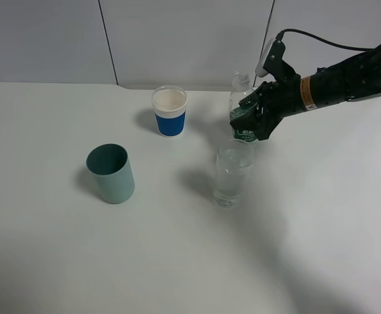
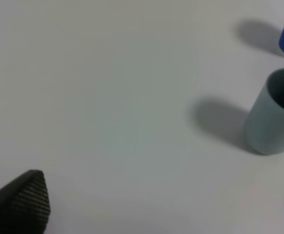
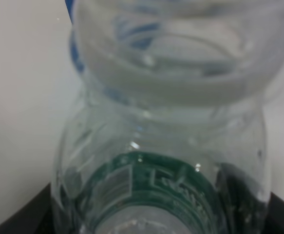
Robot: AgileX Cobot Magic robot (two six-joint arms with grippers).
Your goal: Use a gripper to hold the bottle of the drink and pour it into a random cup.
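Observation:
My right gripper (image 1: 259, 119) is shut on the bottle (image 1: 241, 98), a small clear plastic one with a dark green label, gripping it around the label. The bottle stands roughly upright on the table, just behind the cup (image 1: 232, 173), a tall clear glass tumbler standing at the table's middle right. The right wrist view is filled by the bottle (image 3: 166, 146) seen close up, with dark fingers (image 3: 15, 219) at its sides. My left gripper (image 2: 156, 204) is open over bare table, its fingertips (image 2: 22, 202) far apart, and it does not show in the exterior view.
A teal-green cup (image 1: 112, 173) stands at the left middle, also in the left wrist view as the teal-green cup (image 2: 271, 117). A white cup with a blue band (image 1: 169, 111) stands further back. The white table (image 1: 59, 261) meets a pale wall behind.

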